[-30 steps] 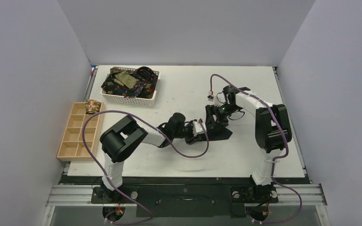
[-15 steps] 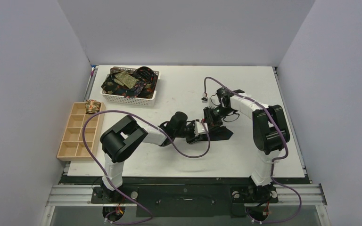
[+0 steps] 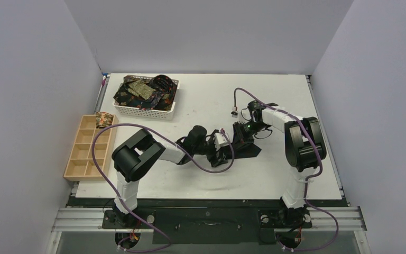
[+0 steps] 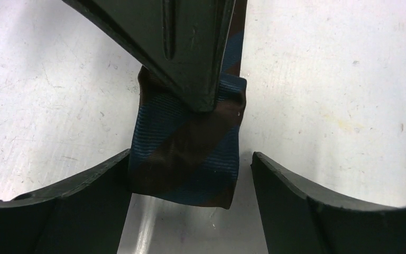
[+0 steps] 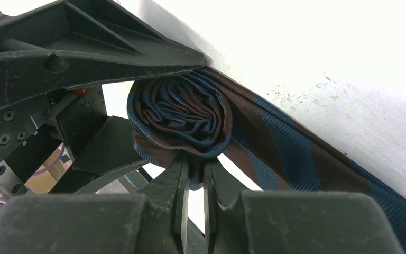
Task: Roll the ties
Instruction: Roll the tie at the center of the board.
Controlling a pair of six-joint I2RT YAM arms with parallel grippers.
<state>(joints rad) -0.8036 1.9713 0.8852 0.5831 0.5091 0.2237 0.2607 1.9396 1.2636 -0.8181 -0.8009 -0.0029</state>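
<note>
A blue-and-brown striped tie is wound into a loose roll at mid-table, and its tail trails off flat to the right. My right gripper is shut on the roll's lower edge. In the left wrist view the roll sits between the fingers of my left gripper, which is open. Its left finger lies against the roll and its right finger stands apart from it. From above, both grippers meet over the dark tie.
A white lattice basket holding several patterned ties stands at the back left. The wooden compartment tray lies at the left edge, with a rolled patterned tie in its far corner.
My right gripper went from open to shut on the roll's edge. My left gripper then widened its jaws away from the roll. The right wrist shifted slightly.
</note>
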